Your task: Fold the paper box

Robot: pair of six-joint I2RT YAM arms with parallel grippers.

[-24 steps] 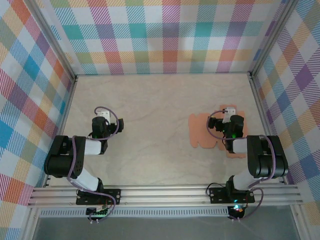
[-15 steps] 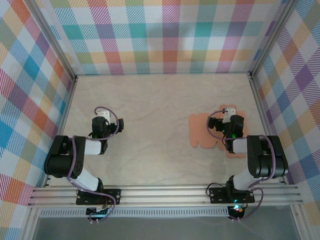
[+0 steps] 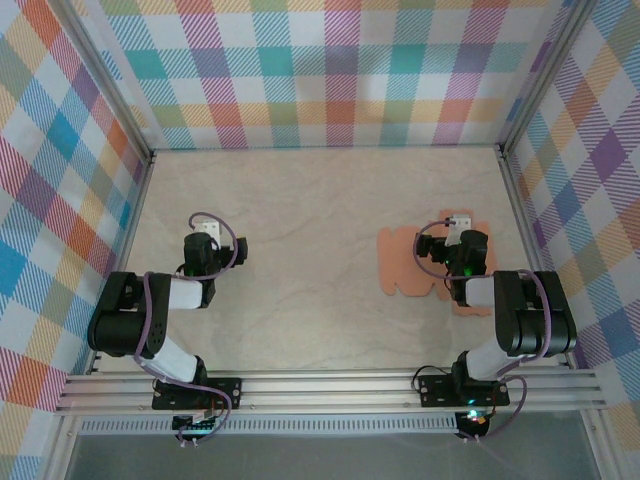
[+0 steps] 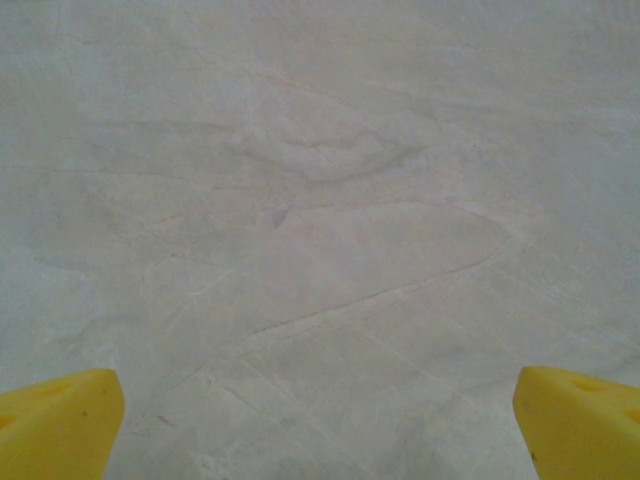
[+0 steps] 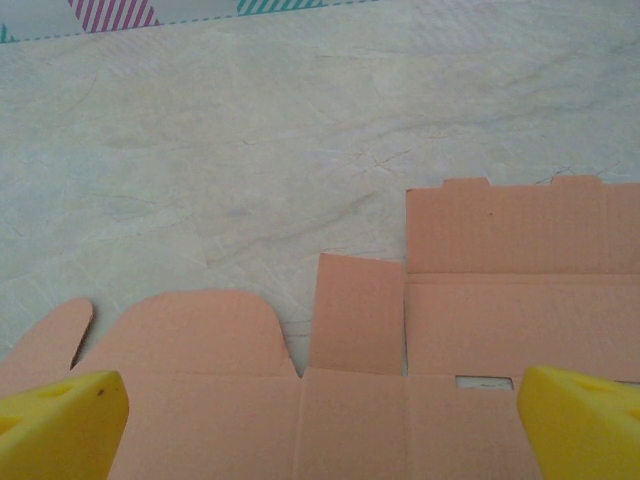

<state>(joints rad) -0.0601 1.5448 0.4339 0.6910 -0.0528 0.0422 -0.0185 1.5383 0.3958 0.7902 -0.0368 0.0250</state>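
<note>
The paper box [image 3: 403, 264] is a flat salmon-orange cutout lying unfolded on the right half of the table, its right part hidden under my right arm. My right gripper [image 3: 456, 250] hangs directly over it, tilted well away from straight down. In the right wrist view the cutout [image 5: 480, 300] shows rounded tabs at the left, a square flap in the middle and a slotted panel at the right. There my right gripper [image 5: 320, 425] is open above the card, holding nothing. My left gripper [image 3: 203, 245] hovers over bare table on the left. It is also open [image 4: 320, 425] with nothing between its yellow fingertips [image 4: 55, 425].
Plaid walls [image 3: 330, 70] enclose the pale marbled table [image 3: 300, 220] at the back and on both sides. An aluminium rail [image 3: 330, 390] carrying both arm bases runs along the near edge.
</note>
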